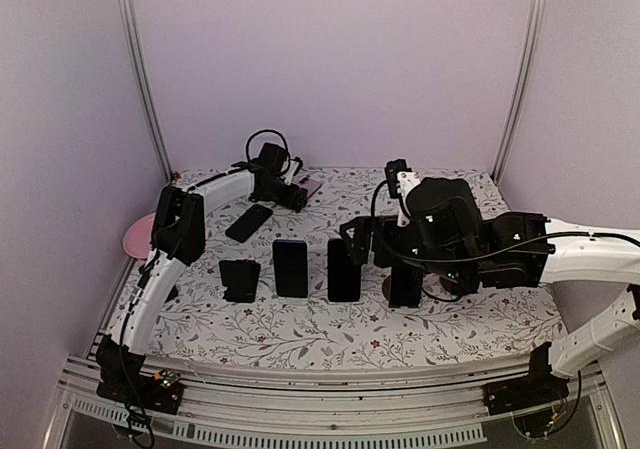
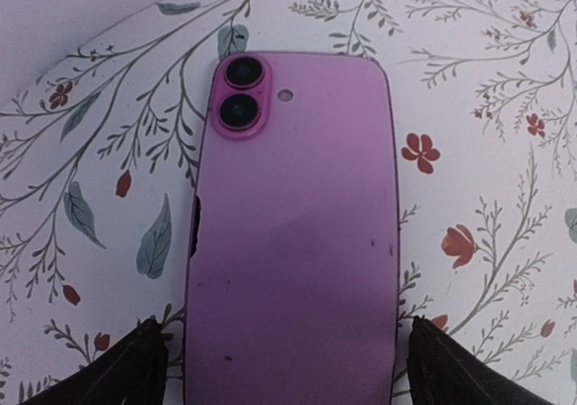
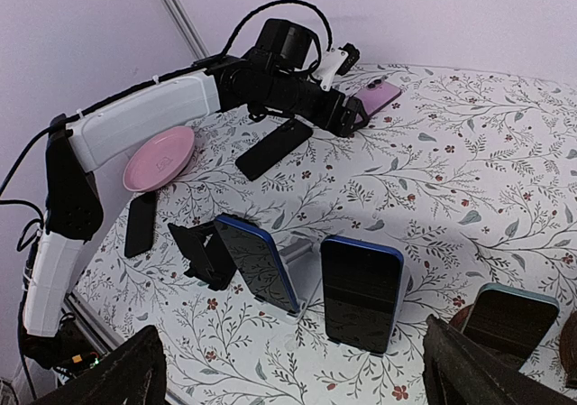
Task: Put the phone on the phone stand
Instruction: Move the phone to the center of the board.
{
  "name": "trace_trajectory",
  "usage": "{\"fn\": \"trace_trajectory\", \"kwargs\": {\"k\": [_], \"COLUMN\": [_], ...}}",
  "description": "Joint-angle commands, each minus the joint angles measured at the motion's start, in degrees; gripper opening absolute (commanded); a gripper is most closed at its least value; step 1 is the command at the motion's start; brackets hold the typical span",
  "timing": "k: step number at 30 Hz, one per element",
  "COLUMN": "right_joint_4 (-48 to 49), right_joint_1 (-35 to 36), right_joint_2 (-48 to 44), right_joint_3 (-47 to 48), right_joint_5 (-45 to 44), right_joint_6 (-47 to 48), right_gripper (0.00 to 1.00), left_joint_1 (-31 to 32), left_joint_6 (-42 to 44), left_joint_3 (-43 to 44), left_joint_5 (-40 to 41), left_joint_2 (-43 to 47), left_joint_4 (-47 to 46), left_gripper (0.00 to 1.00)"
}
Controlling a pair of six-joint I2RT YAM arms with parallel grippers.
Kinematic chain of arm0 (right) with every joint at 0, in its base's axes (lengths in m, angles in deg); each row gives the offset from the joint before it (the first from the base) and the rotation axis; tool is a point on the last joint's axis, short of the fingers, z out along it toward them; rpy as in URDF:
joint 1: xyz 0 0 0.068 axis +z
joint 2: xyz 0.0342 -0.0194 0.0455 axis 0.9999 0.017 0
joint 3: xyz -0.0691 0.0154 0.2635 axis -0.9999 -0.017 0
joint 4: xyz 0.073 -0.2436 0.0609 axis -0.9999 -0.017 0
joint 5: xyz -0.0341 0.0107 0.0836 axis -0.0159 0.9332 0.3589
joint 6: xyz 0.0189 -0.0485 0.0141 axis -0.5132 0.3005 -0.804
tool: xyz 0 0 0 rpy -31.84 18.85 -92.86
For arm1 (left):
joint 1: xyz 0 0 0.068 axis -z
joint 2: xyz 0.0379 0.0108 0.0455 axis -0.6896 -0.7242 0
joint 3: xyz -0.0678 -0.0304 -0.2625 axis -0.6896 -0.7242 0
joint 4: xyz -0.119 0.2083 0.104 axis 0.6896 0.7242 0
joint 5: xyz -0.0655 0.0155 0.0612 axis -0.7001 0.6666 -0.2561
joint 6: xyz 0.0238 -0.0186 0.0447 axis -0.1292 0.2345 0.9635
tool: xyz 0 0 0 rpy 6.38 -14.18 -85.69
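Note:
A pink-purple phone (image 2: 293,243) lies back up, camera end away from me, on the flowered cloth at the back of the table (image 1: 312,184). My left gripper (image 2: 293,369) is open just above it, one black fingertip (image 2: 144,364) on each side of the phone's near end, apart from its edges. An empty black phone stand (image 1: 240,279) sits at the front left (image 3: 203,253). My right gripper (image 3: 297,378) hangs open and empty over the front right, above the row of stands (image 1: 368,237).
Three dark phones rest on stands (image 1: 291,267), (image 1: 343,269), (image 1: 405,284). A black phone (image 1: 249,222) lies flat behind the empty stand, and another (image 3: 140,223) lies near the left edge. A pink plate (image 3: 160,157) sits at the far left.

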Motion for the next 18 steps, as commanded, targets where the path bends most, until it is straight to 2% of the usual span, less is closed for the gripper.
{"fn": "trace_trajectory", "kwargs": {"k": [1,4,8,13,18], "right_joint_4": [0.2,0.2,0.2,0.2,0.5], "right_joint_1": [-0.3,-0.3,-0.3,-0.3,-0.3], "right_joint_2": [0.4,0.0,-0.5,-0.9,-1.3], "right_joint_3": [1.0,0.8,0.5,0.0,-0.5], "right_joint_5": [-0.7,-0.7,-0.7,-0.7,-0.5], "right_joint_6": [0.0,0.0,0.0,-0.4,-0.6], "right_gripper": [0.99,0.99,0.99,0.99,0.99], "left_joint_1": [1.2,1.2,1.3,1.0,0.6], "left_joint_6": [-0.9,-1.0,-1.5,-2.8,-4.2], "left_joint_3": [0.1,-0.1,-0.9,-4.3,-11.2], "left_joint_5": [2.4,2.3,2.0,3.5,4.7], "left_joint_2": [-3.0,-2.9,-2.1,0.3,4.6], "left_joint_4": [3.3,3.6,3.6,3.3,1.7], "left_gripper": [0.88,0.78,0.71,0.66,0.63]}}
